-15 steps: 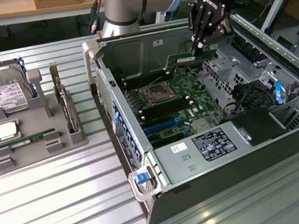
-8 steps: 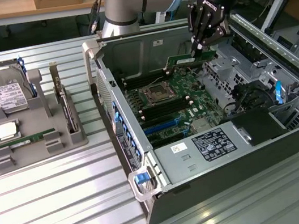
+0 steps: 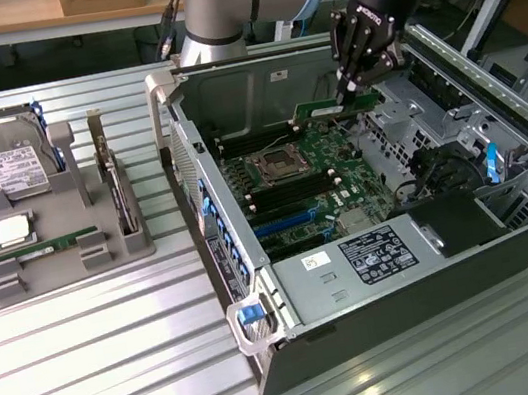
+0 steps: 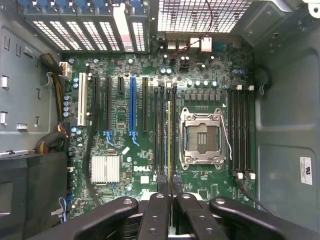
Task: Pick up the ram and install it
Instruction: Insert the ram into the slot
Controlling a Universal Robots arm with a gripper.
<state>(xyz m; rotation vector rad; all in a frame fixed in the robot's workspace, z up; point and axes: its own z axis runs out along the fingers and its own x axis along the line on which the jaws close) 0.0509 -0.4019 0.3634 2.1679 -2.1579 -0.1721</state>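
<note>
One arm reached down into the open computer case (image 3: 387, 324), which lay on its side on the ribbed metal table (image 3: 101, 377). Its gripper (image 3: 354, 91) was clenched on the ram (image 3: 318, 110), a thin green strip held level and on edge over the far part of the motherboard (image 3: 296, 195).

In the wrist view the black fingers (image 4: 159, 212) pressed together on the strip's upper edge. There the ram (image 4: 168, 142) appeared edge-on as a narrow line. It ran in line with the bank of black memory slots (image 4: 161, 125) between the processor socket (image 4: 202, 137) and the blue and black expansion slots (image 4: 132, 105). Whether its lower edge touched a slot could not be told.

The socket's metal frame was shut, with a white wire lying across one side. A silver heatsink (image 4: 106, 168) sat on the board near the expansion slots.

Toward the exterior view's left, well apart from the case, stood a grey tray (image 3: 6, 291). It held a hard drive (image 3: 6, 159) upright at its far end and a square silver chip (image 3: 11, 232) just in front of the drive. A second green strip (image 3: 42, 250) lay in a groove near the tray's front. A card (image 3: 116, 187) stood on edge at the side nearest the case.
</note>
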